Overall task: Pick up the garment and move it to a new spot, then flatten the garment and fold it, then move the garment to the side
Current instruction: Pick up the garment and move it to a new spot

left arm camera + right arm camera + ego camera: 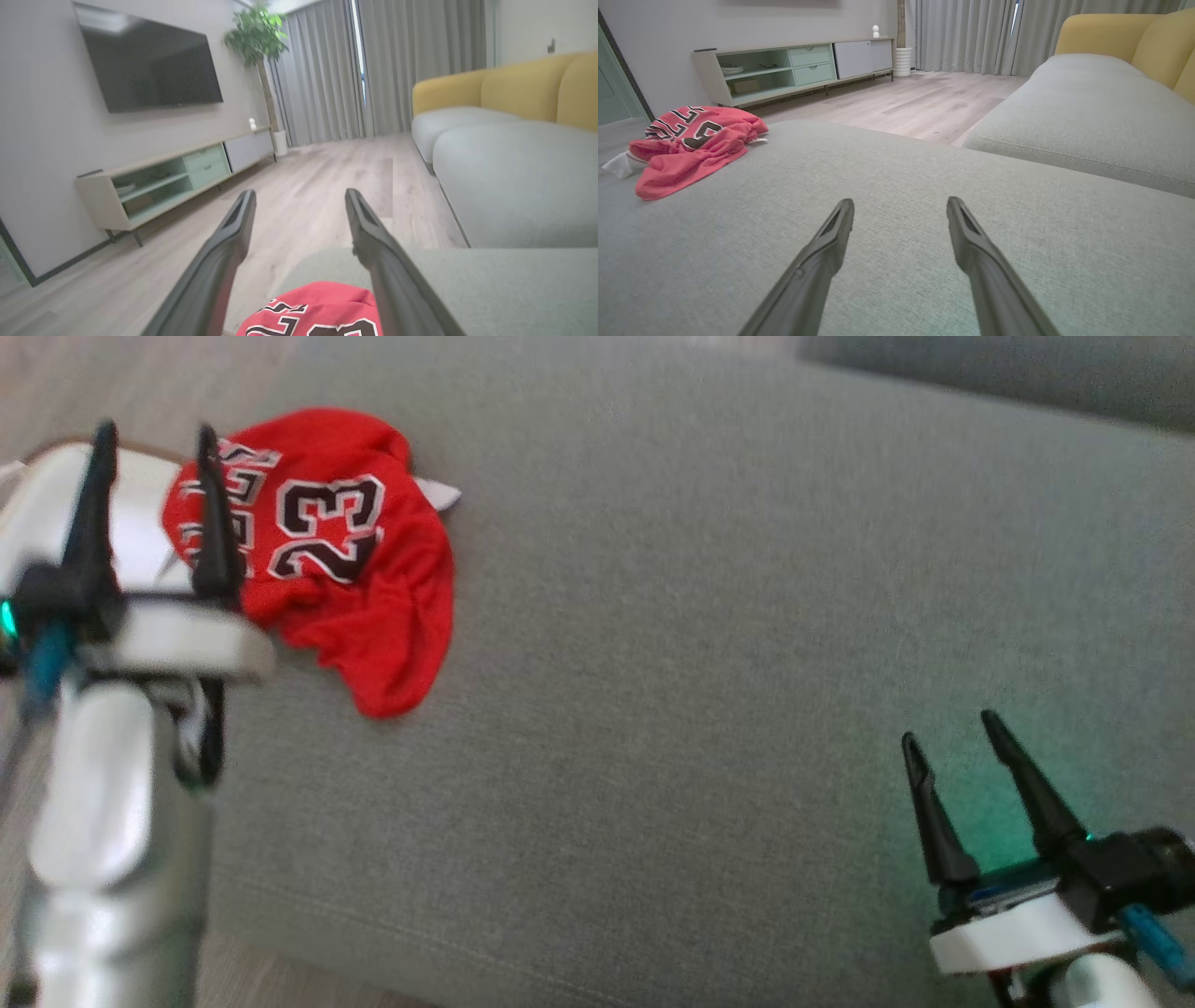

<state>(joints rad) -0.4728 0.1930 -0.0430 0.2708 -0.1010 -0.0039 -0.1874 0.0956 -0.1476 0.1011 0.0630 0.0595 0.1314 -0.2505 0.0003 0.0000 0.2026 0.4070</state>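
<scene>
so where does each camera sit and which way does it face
Head: on the head, looking down at the cushion and jersey; left gripper and right gripper show, both open.
Left wrist: on that wrist, facing across the floor to the tv; own fingers show.
Right wrist: low over the cushion, facing the cabinet; own fingers show.
Shared: all see the jersey; both wrist views the cabinet.

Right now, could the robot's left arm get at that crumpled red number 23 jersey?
Probably yes. The left pincer hangs open right over one edge of the red jersey, which lies uncovered on the grey cushion; nothing stands between them.
</scene>
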